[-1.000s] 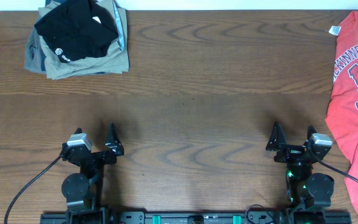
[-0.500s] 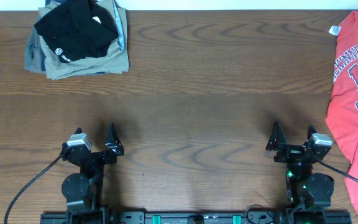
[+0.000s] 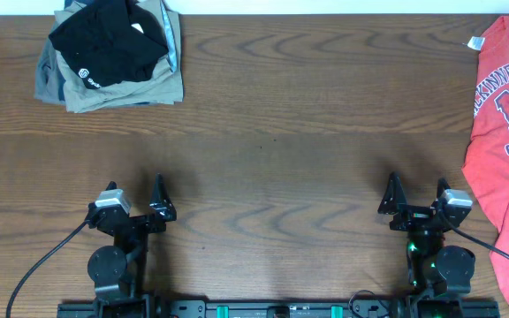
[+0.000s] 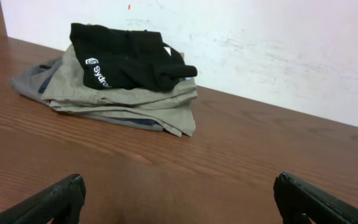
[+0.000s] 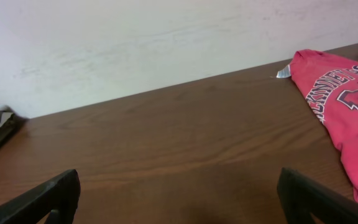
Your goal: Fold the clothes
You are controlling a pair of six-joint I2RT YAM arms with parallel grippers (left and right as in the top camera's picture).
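The black T-shirt point(image 3: 109, 42) lies folded on top of a pile at the far left corner, its small white round logo showing. It also shows in the left wrist view point(image 4: 126, 57). My left gripper point(image 3: 135, 205) is open and empty near the front edge, far from the shirt; its two fingertips frame bare wood in the left wrist view point(image 4: 179, 196). My right gripper point(image 3: 414, 203) is open and empty near the front right; it shows the same way in the right wrist view point(image 5: 179, 193).
Folded khaki-beige trousers point(image 3: 117, 84) lie under the black shirt, seen in the left wrist view too point(image 4: 120, 99). A red T-shirt with white lettering point(image 3: 502, 132) lies spread along the right edge, seen in the right wrist view too point(image 5: 347, 106). A white wall stands behind the table.
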